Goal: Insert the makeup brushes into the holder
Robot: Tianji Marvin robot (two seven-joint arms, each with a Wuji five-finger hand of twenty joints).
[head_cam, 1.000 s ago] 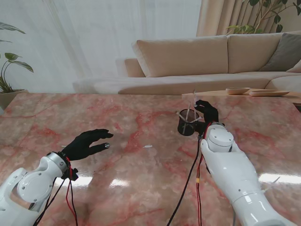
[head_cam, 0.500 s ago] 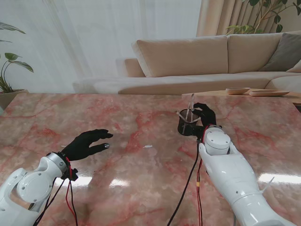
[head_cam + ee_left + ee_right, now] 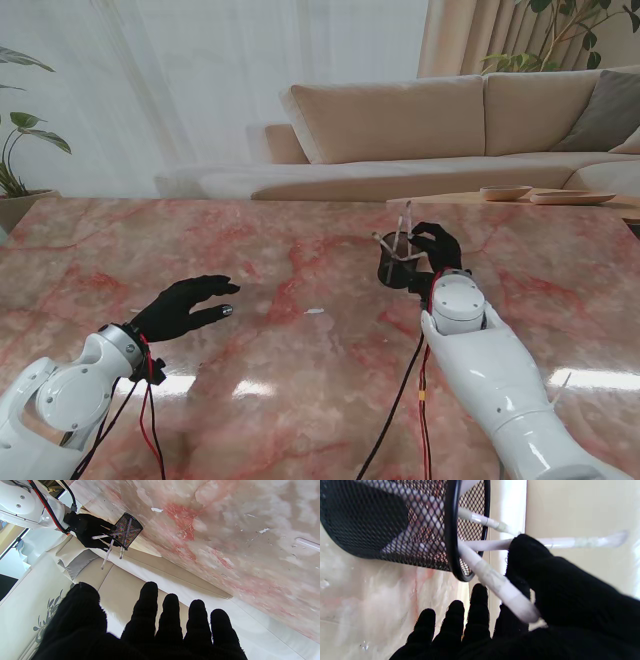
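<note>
The makeup brush (image 3: 492, 545) is pinched by the right hand (image 3: 437, 247) with its tip inside the mesh holder (image 3: 397, 268) toward the bench's (image 3: 300, 380) far edge, guiding insertion; the left hand (image 3: 185, 305) hovers spread, idle.

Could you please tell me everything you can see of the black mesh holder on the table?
The holder is a small round cup of black wire mesh with a solid black rim, standing upright on the pink marble table, right of centre. Four white makeup brushes lean in it, handles sticking out past the rim. The right robot hand is at its right side, its thumb on one brush. Whether the hand touches the mesh cannot be told.
</note>
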